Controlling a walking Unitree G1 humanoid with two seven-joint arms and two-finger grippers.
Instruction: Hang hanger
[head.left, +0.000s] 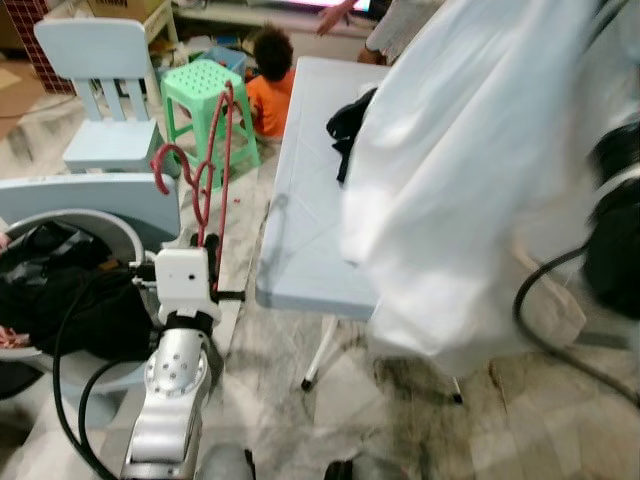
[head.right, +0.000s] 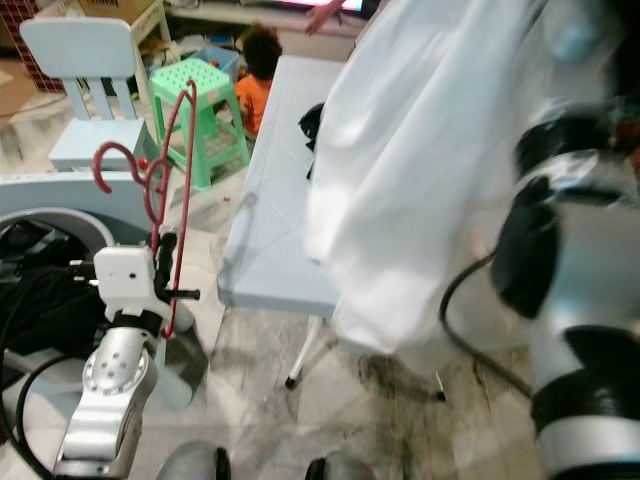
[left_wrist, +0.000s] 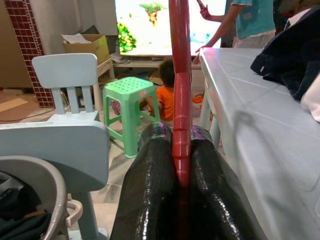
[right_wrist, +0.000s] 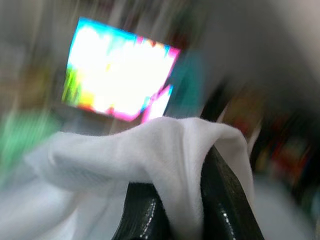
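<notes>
The left pincer (left_wrist: 181, 165), raised beside the pale blue plastic bench (head.left: 310, 210), pinches the red wire hanger (head.left: 205, 170) upright. The right pincer (right_wrist: 182, 210) is lifted high, clamped on a fold of the white cloth garment (head.left: 470, 170); motion blur smears that arm and the garment's edges.

text: none legible | labels, brands, numbers, signs: none readable on any surface | screen (left_wrist: 165, 25): bright cartoon colours, no lettering that can be made out | cardboard box (left_wrist: 85, 45): no print that can be read
</notes>
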